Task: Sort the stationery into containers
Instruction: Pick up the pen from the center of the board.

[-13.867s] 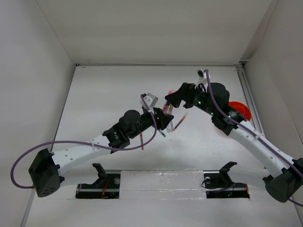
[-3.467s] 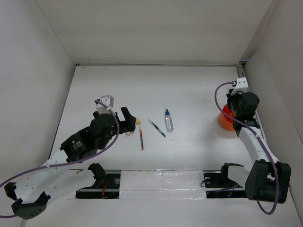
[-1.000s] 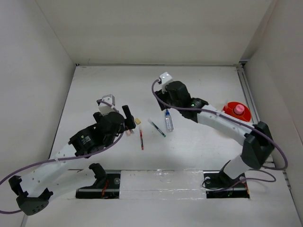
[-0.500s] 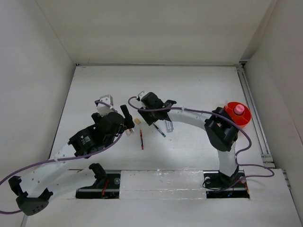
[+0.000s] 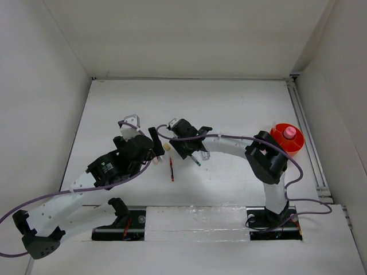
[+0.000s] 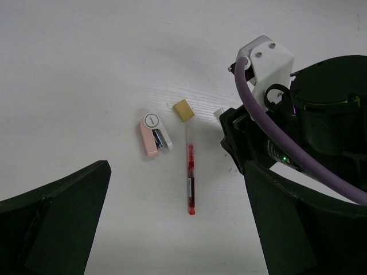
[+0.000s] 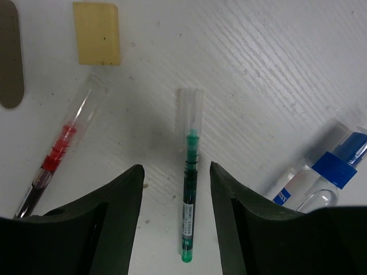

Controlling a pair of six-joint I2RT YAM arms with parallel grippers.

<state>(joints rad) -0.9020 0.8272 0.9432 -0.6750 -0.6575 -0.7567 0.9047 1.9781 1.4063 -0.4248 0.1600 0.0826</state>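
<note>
My right gripper (image 7: 175,167) is open and low over the table, its jaws on either side of the dark-green pen (image 7: 189,192) without touching it. Beside it lie the red pen (image 7: 54,166), the tan eraser (image 7: 96,33) and the blue-capped bottle (image 7: 321,172). My left gripper (image 6: 178,229) is wide open above the red pen (image 6: 190,183), the pink-white piece (image 6: 153,133) and the eraser (image 6: 183,110). From above, the right gripper (image 5: 186,150) and left gripper (image 5: 156,150) are close together. The orange cup (image 5: 298,143) at the right holds the pink-capped tube (image 5: 290,132).
The right arm's wrist and purple cable (image 6: 252,109) fill the right side of the left wrist view, close to the left fingers. White walls enclose the table on three sides. A rail (image 5: 304,132) runs along the right edge behind the cup.
The right arm has swung left from beside the bottle and come down over the green pen, its jaws narrowing. The left gripper has moved left and opened.
</note>
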